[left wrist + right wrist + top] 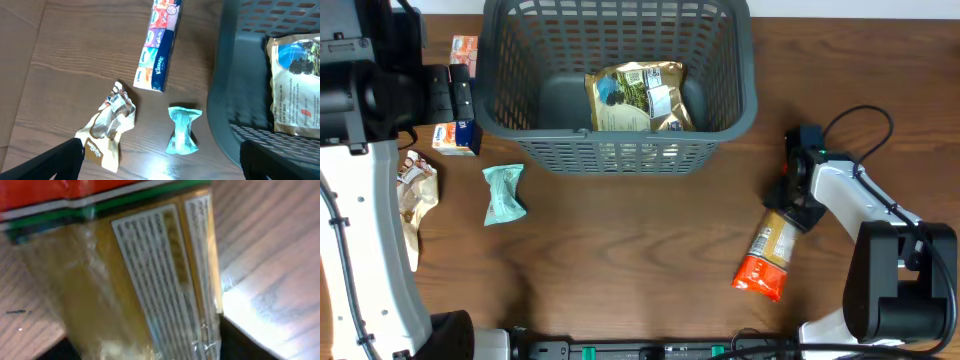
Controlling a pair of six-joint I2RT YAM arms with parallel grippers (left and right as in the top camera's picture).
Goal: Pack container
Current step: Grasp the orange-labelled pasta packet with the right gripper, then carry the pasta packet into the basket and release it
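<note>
container [620, 150]: stands at the far middle of the worktop [640, 260], upright, open side up
gold bag [638, 98]: lies flat on the container's floor, toward the near wall, label side up
left hand [460, 100]: hovers just left of the container above the tissue pack; its fingers [65, 160] stand wide apart with nothing between them
tissue pack [157, 47]: long and narrow, lying on the worktop beside the container's left wall
teal packet [504, 193]: crumpled, on the worktop near the container's front left corner, not touching it
brown-and-white wrapper [417, 190]: creased, left of the teal packet, close to the left arm's base
right hand [785, 210]: low over the worktop, right of the container, at the far end of the orange-and-gold packet
orange-and-gold packet [767, 258]: lies slanted on the worktop, orange end toward the near edge
right hand's grip: the packet fills the wrist view, a dark finger [250, 342] on each side of it; whether they are pressing on it cannot be told
</note>
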